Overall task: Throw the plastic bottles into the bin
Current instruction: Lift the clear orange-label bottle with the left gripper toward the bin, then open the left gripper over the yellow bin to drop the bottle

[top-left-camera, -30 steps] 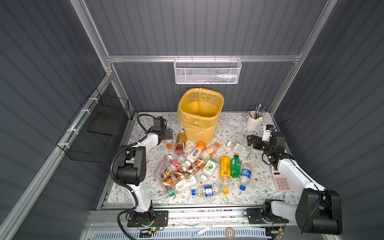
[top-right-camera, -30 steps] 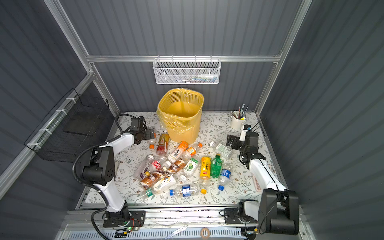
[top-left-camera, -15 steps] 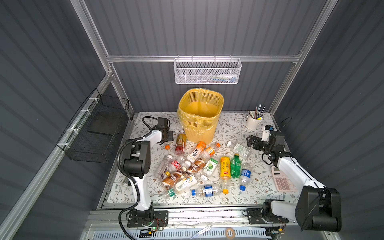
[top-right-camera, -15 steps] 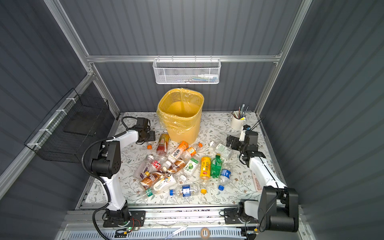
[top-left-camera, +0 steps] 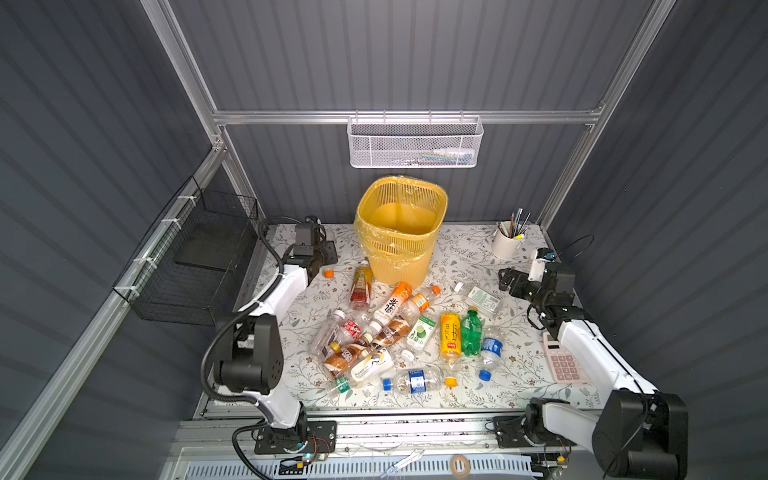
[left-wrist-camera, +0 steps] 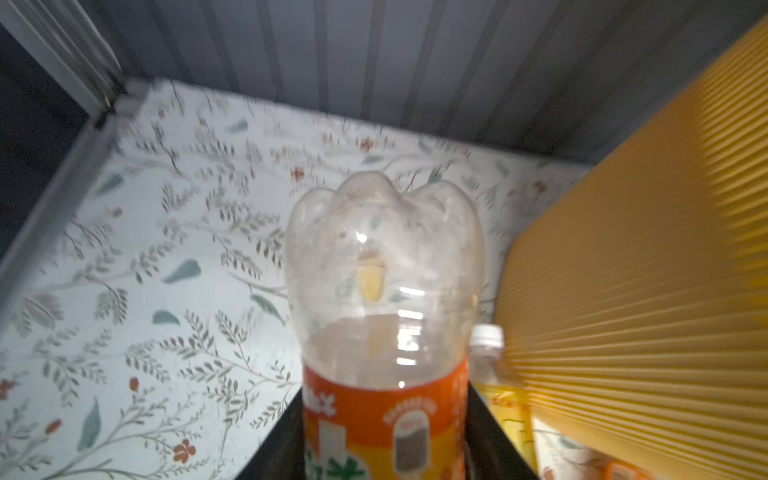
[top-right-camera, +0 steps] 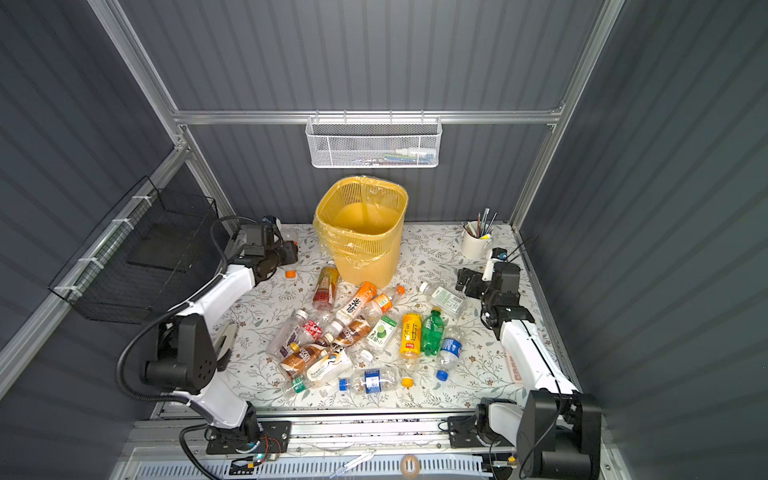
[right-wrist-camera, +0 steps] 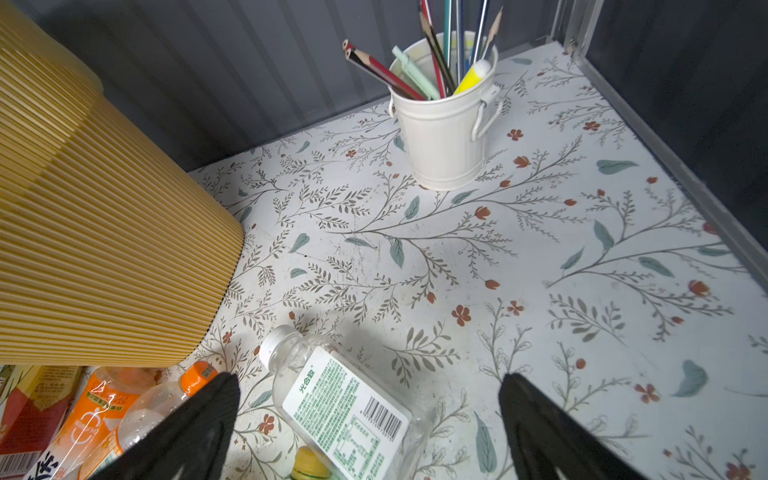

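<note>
Your left hand (left-wrist-camera: 382,399) is clenched on an orange-labelled bottle (left-wrist-camera: 382,291). In the left wrist view its black fingers (left-wrist-camera: 282,449) press the label on both sides. The bottle's clear, lobed base points away from the camera, out over the floral surface (left-wrist-camera: 166,270). That view is blurred, so you cannot tell whether the bottle is lifted off the surface. In both top views this hand sits low at the back left, just left of the bin (top-left-camera: 399,249), with the bottle's orange cap (top-left-camera: 329,273) near it.

Your right hand (right-wrist-camera: 369,378) is released, jaws spread wide, holding nothing. It hovers over a clear bottle with a white and green label (right-wrist-camera: 345,403), which lies on its side.

The bin stands upright at the back middle of the surface. It is yellow and lattice-sided, lined with a yellow bag. The other plastic bottles (top-left-camera: 390,332) lie on their sides in front of it, several touching or overlapping. One with a yellow and red label (top-left-camera: 361,284) has its white cap just beside the bin's foot. A white cup (top-left-camera: 507,245) of pens stands at the back right, and a pink calculator (top-left-camera: 563,365) lies by the right arm.
</note>
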### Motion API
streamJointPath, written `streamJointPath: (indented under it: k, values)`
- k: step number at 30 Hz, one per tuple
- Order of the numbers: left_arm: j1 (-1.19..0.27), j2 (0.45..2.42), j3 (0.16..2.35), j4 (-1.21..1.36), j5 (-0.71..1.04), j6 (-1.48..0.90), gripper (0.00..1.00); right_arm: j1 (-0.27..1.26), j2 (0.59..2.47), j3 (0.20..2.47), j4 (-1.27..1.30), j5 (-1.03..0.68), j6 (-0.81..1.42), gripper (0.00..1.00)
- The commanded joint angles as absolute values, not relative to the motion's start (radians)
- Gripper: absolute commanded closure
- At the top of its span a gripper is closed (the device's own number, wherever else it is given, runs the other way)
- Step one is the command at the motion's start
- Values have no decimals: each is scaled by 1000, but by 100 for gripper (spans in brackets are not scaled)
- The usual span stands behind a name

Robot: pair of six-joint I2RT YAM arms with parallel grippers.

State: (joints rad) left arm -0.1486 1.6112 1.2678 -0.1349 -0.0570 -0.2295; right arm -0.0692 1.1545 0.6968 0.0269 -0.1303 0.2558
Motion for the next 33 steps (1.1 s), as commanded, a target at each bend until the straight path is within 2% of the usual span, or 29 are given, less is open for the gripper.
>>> streamJointPath:
  k: [1,6,8,12,15,16,19,22,33]
  values:
    - [-151,1478,1258,18,-8,-206,58,-64,1125,668,73,-91,268,1]
    - [-272,1350,1273,187,-88,-54,62,-64,1070,651,90,-71,267,1]
    - [-328,1352,1320,223,-88,-10,60,-64,1060,649,91,-73,267,1]
    - [-378,1449,1491,160,-18,-8,60,-64,1057,668,61,-111,258,1]
    - [-421,1576,1636,-4,12,1,57,-64,1066,685,31,-124,255,1]
    - [-434,1637,1726,-113,8,9,55,-64,1070,692,16,-124,253,1]
    - [-457,1726,1875,-278,-57,11,21,-64,1072,720,-33,-118,235,1]
    - [-457,1633,1769,-130,-71,-2,1,-64,1052,725,-49,-87,226,1]
    - [-457,1427,1548,-8,-85,-32,0,-61,1053,732,-55,-101,252,1]
